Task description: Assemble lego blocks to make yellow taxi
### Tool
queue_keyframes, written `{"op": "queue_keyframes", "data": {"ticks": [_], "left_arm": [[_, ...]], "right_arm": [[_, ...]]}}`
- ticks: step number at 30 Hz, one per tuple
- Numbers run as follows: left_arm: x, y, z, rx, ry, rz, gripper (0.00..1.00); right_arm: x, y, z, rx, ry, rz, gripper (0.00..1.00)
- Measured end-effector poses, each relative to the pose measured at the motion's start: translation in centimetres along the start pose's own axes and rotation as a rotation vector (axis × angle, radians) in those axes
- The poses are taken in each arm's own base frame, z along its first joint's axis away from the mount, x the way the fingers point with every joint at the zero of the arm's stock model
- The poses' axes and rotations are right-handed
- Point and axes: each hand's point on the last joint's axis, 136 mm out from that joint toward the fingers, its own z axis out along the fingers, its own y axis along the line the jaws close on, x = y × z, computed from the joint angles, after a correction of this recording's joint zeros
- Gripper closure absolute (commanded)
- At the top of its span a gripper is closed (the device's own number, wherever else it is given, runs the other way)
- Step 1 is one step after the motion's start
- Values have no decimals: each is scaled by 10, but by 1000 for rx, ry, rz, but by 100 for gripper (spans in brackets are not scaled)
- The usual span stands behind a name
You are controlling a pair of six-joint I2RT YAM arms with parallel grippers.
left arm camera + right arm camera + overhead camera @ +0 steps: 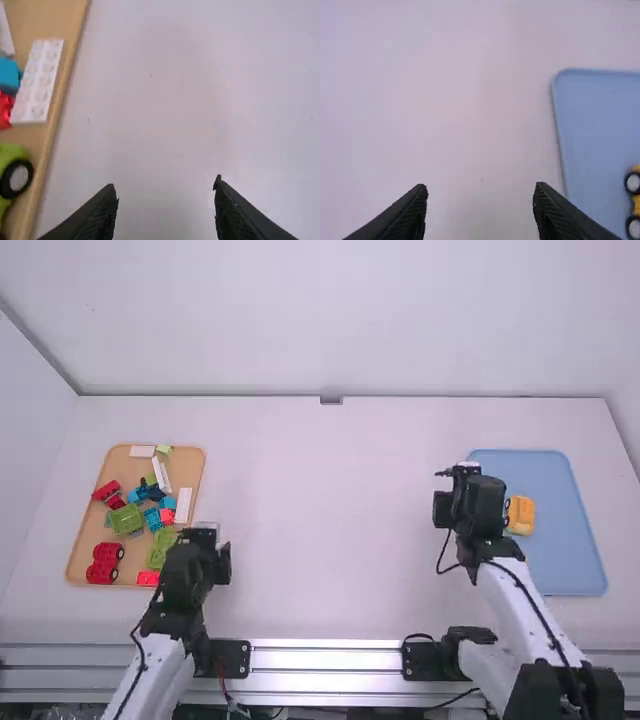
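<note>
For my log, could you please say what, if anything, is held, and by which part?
Nothing; the left end effector and the right end effector are open and empty.

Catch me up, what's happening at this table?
Nothing is being handled: the left gripper hangs open beside the wooden-coloured tray, the right gripper open near the blue tray. The yellow wheeled build sits on the blue tray; red, green, blue and white pieces lie on the other.

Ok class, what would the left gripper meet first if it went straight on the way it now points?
Probably the white table, just beside the tan tray; how far below the left gripper is unclear.
</note>
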Motion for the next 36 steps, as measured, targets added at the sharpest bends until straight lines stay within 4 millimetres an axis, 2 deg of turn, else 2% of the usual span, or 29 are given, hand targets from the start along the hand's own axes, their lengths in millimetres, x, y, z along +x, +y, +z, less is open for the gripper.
{"op": "queue_keyframes", "data": {"ticks": [5, 9, 21, 23, 27, 36], "left_arm": [[-29, 0, -10, 0, -135, -1, 68], [-45, 0, -17, 0, -210, -1, 75], [-81, 0, -40, 0, -396, -3, 92], [-86, 0, -44, 0, -426, -4, 95], [-94, 0, -51, 0, -471, -4, 100], [-104, 0, -60, 0, -531, -4, 100]], "right_arm": [[30, 2, -11, 0, -5, 34, 63], [53, 3, -15, -1, -2, 46, 72], [117, 7, -17, -3, -5, 49, 96], [111, 7, -19, -1, -42, 49, 100], [93, 6, -26, -1, -126, 47, 100], [62, 4, -41, 6, -278, 48, 100]]}}
